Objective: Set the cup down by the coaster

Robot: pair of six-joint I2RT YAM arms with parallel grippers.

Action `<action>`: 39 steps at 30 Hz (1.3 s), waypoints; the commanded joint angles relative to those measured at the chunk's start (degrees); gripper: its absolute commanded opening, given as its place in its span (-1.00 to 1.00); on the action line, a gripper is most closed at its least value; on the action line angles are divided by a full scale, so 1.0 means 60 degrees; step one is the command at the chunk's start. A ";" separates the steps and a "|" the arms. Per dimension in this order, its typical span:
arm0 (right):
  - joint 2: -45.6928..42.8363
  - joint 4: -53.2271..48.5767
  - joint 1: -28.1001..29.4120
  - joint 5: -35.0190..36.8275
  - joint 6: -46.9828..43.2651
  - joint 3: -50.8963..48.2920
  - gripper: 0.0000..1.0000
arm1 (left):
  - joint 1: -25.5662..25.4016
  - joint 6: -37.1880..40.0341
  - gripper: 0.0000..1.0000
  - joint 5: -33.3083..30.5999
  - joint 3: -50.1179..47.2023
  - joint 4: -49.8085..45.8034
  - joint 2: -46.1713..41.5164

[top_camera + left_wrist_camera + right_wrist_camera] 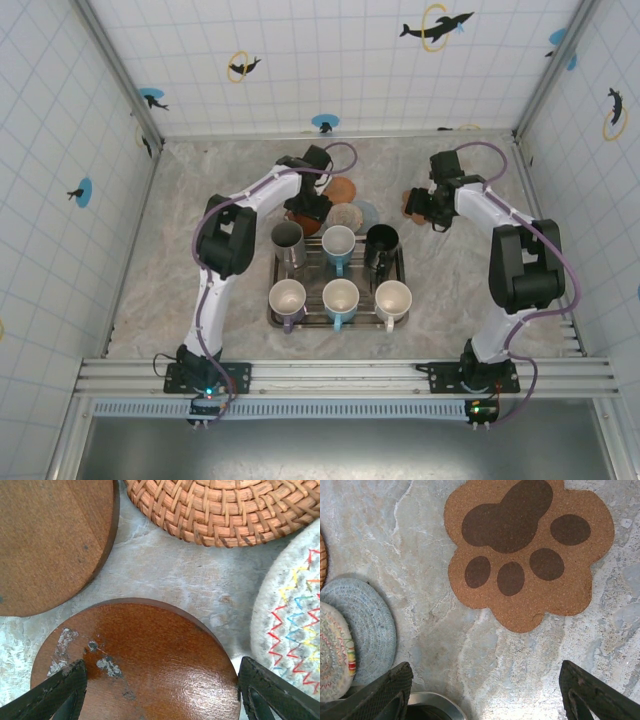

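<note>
On the stone table (180,300) a metal tray (313,270) held two rows of three, all upright: at the back a bare steel cup (288,240), a blue mug (338,243) with a pale inside and a black mug (382,242); at the front a cream mug (287,298) with a purple handle, a second blue mug (341,297) and an all-cream mug (392,298). The coasters lay just behind the tray. The left gripper (162,677) hung with its fingers spread wide above a glossy wooden coaster (150,645), pinching nothing; near that disc were a matte wooden coaster (50,540), a wicker coaster (225,510) and a stitched felt coaster (292,610). The right gripper (485,675), likewise spread and empty, hovered over bare stone, with a cork paw-print coaster (530,555) ahead of it and a blue woven coaster (365,625) off to its left
</note>
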 commanded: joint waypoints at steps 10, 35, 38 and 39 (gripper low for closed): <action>0.0143 0.0046 0.0021 -0.0065 -0.0023 0.0285 0.58 | 0.0485 -0.0039 0.58 -0.0545 -0.0313 -0.0846 0.0912; 0.0142 0.0034 0.0054 -0.0043 0.0094 0.0406 0.58 | 0.2071 -0.0102 0.58 -0.1089 -0.0158 -0.0400 0.1141; 0.0114 0.0003 0.0050 -0.0002 0.0109 0.0413 0.58 | 0.2251 -0.0041 0.58 -0.1105 -0.0070 -0.0381 0.1216; 0.0100 -0.0008 0.0056 0.0009 0.0101 0.0406 0.58 | 0.2319 0.0002 0.58 -0.1133 -0.0017 -0.0362 0.1241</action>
